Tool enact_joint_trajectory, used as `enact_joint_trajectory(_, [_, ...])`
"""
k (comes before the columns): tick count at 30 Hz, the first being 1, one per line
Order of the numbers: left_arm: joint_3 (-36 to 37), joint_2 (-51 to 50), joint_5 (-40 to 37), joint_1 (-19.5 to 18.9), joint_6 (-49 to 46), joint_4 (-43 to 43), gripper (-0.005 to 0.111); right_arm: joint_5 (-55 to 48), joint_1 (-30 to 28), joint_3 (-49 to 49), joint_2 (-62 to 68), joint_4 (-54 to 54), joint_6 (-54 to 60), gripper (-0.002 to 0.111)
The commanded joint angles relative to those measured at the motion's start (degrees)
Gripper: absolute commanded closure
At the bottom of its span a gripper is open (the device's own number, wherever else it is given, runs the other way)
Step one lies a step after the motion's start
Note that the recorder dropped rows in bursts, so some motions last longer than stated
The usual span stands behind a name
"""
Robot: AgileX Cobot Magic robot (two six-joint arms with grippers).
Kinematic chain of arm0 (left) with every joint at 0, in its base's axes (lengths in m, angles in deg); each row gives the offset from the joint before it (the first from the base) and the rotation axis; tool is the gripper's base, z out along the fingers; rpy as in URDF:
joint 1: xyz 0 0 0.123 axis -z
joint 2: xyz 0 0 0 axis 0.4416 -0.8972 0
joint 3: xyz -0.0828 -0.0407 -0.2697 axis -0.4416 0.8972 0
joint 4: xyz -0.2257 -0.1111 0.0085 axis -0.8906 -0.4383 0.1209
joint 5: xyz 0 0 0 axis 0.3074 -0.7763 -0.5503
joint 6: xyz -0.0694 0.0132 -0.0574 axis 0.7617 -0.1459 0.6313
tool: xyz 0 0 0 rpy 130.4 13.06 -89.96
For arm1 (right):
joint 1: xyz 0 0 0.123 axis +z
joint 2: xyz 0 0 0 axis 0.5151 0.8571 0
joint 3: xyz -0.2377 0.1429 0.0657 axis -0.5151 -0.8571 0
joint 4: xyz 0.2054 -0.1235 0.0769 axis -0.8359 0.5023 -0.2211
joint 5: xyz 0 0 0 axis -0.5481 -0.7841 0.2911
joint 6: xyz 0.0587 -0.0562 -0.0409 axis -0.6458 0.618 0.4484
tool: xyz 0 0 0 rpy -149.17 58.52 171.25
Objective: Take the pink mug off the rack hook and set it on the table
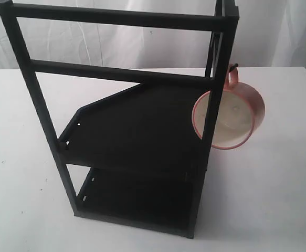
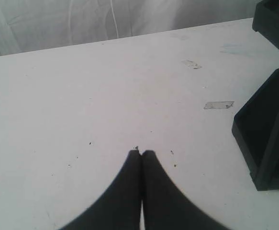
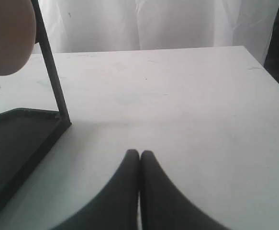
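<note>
The pink mug [image 1: 234,113] hangs by its loop handle from the rack hook [image 1: 233,66] on the right upper post of the black rack [image 1: 126,126], its cream inside facing the camera. The rack stands on the white table [image 1: 278,184]. Neither gripper shows in the exterior view. My left gripper [image 2: 141,153] is shut over bare tabletop, with rack parts [image 2: 266,129] off to one side. My right gripper [image 3: 139,152] is shut over the table too; a blurred pink mug wall [image 3: 7,36] shows at the picture's corner beside a rack post [image 3: 50,67].
White curtains [image 1: 142,44] hang behind the table. Small tape marks [image 2: 219,104] lie on the tabletop near the rack. The lower shelf [image 3: 15,139] reaches toward my right gripper. Open white surface lies right of the rack.
</note>
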Motion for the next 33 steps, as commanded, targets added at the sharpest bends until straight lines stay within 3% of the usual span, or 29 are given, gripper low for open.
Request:
enact_joint_trajectory(1, [0.28, 0.29, -0.02, -0.20, 0.07, -0.46, 0.107, 0.10, -0.24, 0.50, -0.33, 0.11, 0.27, 0.108])
enact_joint_trajectory(15, [0.28, 0.29, -0.02, -0.20, 0.07, -0.46, 0.107, 0.84, -0.24, 0.50, -0.33, -0.31, -0.37, 0.108])
enact_joint_trajectory(21, [0.28, 0.29, -0.02, -0.20, 0.07, -0.46, 0.107, 16.74, -0.24, 0.50, -0.33, -16.27, -11.51, 0.108])
enact_joint_trajectory(27, [0.28, 0.29, -0.02, -0.20, 0.07, -0.46, 0.107, 29.47, -0.24, 0.50, -0.33, -20.60, -19.30, 0.108])
enact_joint_trajectory(30, [0.28, 0.29, -0.02, -0.20, 0.07, -0.46, 0.107, 26.43, -0.06, 2.17, -0.33, -13.86, -19.95, 0.108])
enact_joint_trajectory(33, [0.28, 0.29, -0.02, -0.20, 0.07, -0.46, 0.107, 13.35, 0.86, 10.03, -0.33, -4.47, -20.17, 0.108])
